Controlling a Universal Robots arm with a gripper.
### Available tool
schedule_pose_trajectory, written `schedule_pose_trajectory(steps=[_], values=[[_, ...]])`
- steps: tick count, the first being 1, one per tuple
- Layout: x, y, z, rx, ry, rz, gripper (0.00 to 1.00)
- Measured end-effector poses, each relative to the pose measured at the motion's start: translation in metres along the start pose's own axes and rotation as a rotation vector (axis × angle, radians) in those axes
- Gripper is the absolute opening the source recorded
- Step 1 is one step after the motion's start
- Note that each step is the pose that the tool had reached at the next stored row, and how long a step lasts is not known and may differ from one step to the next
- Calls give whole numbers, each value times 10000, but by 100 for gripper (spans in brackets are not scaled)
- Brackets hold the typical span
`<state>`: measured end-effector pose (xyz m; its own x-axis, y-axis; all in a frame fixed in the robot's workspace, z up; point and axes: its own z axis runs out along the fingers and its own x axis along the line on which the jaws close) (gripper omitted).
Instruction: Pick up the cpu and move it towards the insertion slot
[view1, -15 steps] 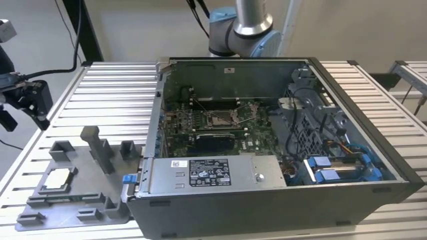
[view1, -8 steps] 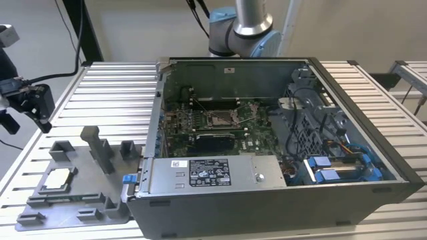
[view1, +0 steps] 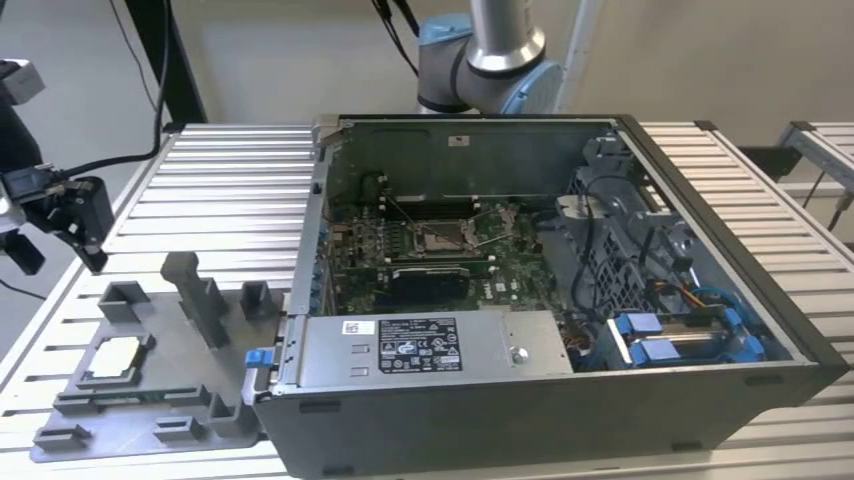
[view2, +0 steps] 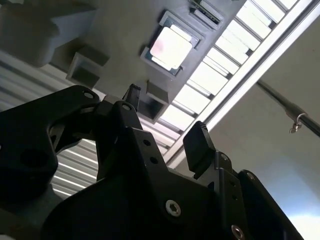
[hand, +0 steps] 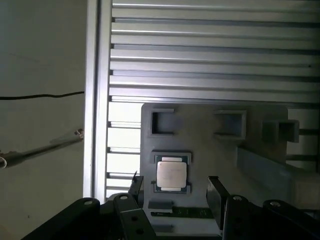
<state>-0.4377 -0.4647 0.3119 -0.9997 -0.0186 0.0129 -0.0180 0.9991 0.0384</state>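
First wrist view: jaws spread open and empty, hanging clear of the grey tray (hand: 197, 137), the cpu (hand: 171, 174) flat in that tray's recess, centred between them, and, in the exterior view, the insertion slot (view1: 441, 237) well apart from the tray, inside the computer case (view1: 534, 420).

It was a robotics lab or test workshop: a ribbed aluminium surface (view1: 214, 170) carried an opened computer case (view1: 534, 420) and a grey fixture tray (view1: 187, 392), and a robot arm (view1: 494, 50) rose behind the case.
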Motion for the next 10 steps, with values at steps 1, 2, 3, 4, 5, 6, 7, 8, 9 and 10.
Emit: schedule_pose_trajectory(steps=[1,2,3,4,5,6,7,8,9,10], values=[[0,0,10,0,0,0,100],[0,-1,20,0,-1,0,100],[0,-1,29,0,0,0,100],[-1,-2,39,0,0,0,100],[-1,-2,49,0,0,0,100],[-1,-2,59,1,0,0,100],[-1,-3,71,0,0,0,100],[-1,-3,82,0,0,-1,100],[-1,-4,93,0,1,0,100],[-2,-4,103,0,0,-1,100]])
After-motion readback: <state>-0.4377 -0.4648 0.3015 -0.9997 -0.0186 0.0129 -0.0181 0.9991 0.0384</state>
